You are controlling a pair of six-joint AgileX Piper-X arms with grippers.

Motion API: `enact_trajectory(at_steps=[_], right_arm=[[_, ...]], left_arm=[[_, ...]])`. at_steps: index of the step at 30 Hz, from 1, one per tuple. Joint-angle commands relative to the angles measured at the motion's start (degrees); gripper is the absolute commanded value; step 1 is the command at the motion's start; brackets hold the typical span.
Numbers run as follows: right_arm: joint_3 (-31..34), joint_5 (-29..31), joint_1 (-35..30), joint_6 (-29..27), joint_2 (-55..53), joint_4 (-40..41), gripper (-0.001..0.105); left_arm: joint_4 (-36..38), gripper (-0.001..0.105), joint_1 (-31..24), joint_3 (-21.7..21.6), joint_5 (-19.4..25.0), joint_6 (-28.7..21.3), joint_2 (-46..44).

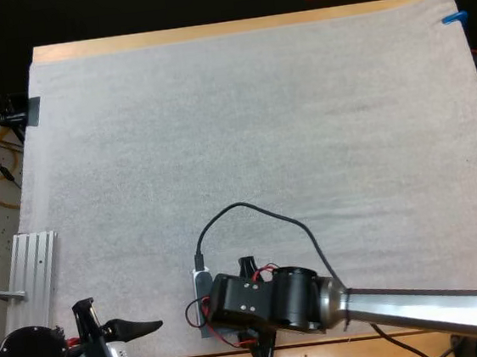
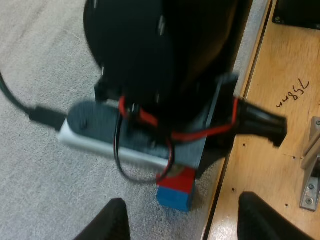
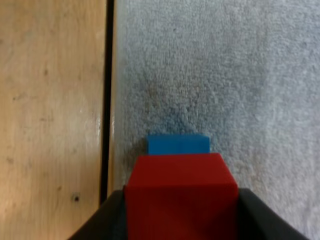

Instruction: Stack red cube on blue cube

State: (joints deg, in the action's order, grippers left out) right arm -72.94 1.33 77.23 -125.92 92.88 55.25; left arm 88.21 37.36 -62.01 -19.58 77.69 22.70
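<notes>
The red cube sits between the two black fingers of the right gripper, which press on it from both sides, so this gripper is clamped on the cube. Directly beneath it is the blue cube, with one end showing just past the red one in the right wrist view. In the left wrist view the red cube is held in the air above the blue cube's top face. That view is blurred and the right arm's wrist shades the pair, but the two do not touch.

Both cubes are at the near edge of the white mat, left of its middle. The blue cube stands on the mat just beside the line where the mat ends and the bare wood of the table begins. In the high view the right arm's wrist covers this spot and hides the cubes.

The left gripper is at the near left corner of the table and points toward the cubes. Its fingers stand wide apart and touch nothing. The cubes are a little way beyond its fingertips, roughly in line with the gap between them.
</notes>
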Motion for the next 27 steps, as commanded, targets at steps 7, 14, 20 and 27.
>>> enact_trajectory(at_steps=[7, 14, 20, 27], right_arm=[[-0.4, 0.3, -0.3, 0.2, 3.7, -1.7, 0.011], [-0.4, 3.3, -0.3, 0.2, 5.7, -2.8, 0.013], [-0.4, 2.9, -0.3, 0.2, 5.7, -2.7, 0.049], [-0.4, 2.5, -0.3, 0.2, 5.3, -2.6, 0.055]], left_arm=[[0.6, 0.047, 0.1, -0.2, 0.6, -0.1, 0.1], [0.6, 0.047, 0.1, -0.2, 0.6, -0.1, 0.1], [0.6, 0.047, 0.1, -0.2, 0.6, -0.1, 0.1], [0.6, 0.047, 0.1, -0.2, 0.6, -0.1, 0.1]])
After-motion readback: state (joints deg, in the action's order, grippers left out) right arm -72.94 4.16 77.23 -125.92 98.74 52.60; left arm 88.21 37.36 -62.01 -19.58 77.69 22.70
